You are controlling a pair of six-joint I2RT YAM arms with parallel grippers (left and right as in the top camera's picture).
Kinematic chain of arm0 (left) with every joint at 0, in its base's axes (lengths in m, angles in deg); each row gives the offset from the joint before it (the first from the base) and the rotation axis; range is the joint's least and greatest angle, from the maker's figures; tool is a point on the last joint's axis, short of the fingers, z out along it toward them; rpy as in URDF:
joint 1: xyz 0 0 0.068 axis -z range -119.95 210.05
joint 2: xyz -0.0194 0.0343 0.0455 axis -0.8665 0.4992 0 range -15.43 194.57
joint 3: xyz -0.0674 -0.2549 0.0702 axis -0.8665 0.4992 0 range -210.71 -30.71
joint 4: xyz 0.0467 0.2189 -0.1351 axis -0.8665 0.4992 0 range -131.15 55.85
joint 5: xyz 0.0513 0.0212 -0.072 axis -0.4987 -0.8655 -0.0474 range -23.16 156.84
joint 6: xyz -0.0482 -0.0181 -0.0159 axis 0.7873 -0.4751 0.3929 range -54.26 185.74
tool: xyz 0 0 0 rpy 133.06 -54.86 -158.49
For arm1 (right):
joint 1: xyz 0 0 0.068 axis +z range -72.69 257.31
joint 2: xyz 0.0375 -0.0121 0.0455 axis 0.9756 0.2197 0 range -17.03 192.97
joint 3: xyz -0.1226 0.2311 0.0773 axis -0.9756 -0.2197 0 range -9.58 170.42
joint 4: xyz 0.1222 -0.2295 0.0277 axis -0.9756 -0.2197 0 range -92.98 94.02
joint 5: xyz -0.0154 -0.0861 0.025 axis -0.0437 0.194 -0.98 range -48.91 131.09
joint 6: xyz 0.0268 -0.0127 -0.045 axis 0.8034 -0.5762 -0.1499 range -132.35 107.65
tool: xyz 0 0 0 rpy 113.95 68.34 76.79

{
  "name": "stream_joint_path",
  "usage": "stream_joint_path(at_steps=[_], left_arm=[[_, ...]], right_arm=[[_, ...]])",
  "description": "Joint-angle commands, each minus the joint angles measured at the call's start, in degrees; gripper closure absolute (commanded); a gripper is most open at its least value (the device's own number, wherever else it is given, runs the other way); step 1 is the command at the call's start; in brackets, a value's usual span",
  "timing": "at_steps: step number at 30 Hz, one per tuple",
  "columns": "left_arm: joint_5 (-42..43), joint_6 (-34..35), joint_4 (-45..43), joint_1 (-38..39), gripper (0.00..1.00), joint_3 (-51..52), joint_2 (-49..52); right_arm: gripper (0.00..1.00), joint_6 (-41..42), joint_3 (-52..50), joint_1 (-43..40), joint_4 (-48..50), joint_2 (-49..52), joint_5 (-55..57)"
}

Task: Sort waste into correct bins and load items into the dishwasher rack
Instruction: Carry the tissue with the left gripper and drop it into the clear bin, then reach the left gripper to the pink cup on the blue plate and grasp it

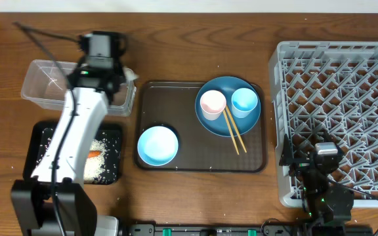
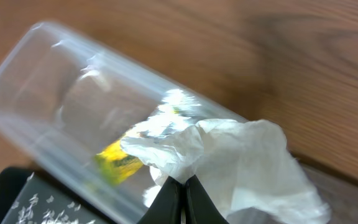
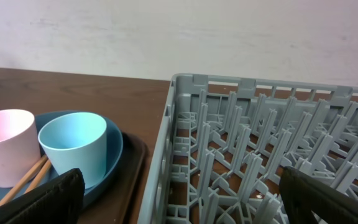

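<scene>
l fingers [image 2: 166, 202] pinch tissue [image 2: 241, 162] over clear tub [image 2: 55, 93].

From the overhead I look down on a wooden surface [image 1: 195, 39], mid-brown, with its grain running side to side. It fills that view to every edge but the top. In my left wrist view the same wood looks lighter and blurred, with a soft sheen. My right wrist view shows the surface ending at a plain pale wall [image 3: 166, 37], faintly mottled and evenly lit.
</scene>
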Motion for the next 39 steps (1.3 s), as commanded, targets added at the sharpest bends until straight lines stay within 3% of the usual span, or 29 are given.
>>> stream_joint_path(at_steps=[1, 12, 20, 24, 25, 26, 31, 39], left_arm=[[2.62, 3.87, 0.76, -4.46, 0.94, 0.13, 0.0], [13.55, 3.89, 0.96, -8.81, 0.92, 0.2, 3.72], [16.04, 3.85, 3.72, -8.81, 0.83, 0.2, 4.7], [16.04, 3.87, 3.74, -8.81, 0.62, 0.17, 4.7], [16.06, 3.87, 3.76, -8.81, 0.49, 0.2, 4.7], [16.06, 3.87, 3.91, -8.81, 0.44, 0.2, 4.7], [19.8, 3.85, 4.17, -8.81, 0.39, 0.17, 4.61], [40.76, -0.24, 4.37, -8.59, 0.29, 0.15, 1.22]], right_arm=[[0.01, -0.22, -0.09, 0.02, -0.24, -0.04, -0.02], [0.01, -0.22, -0.09, 0.02, -0.24, -0.04, -0.02], [0.01, -0.22, -0.09, 0.02, -0.24, -0.04, -0.02], [0.01, -0.22, -0.09, 0.02, -0.24, -0.04, -0.02], [0.01, -0.22, -0.09, 0.02, -0.24, -0.04, -0.02], [0.01, -0.22, -0.09, 0.02, -0.24, -0.04, -0.02], [0.01, -0.2, -0.09, 0.02, -0.24, -0.04, -0.02], [0.01, -0.22, -0.09, 0.02, -0.24, -0.04, -0.02]])
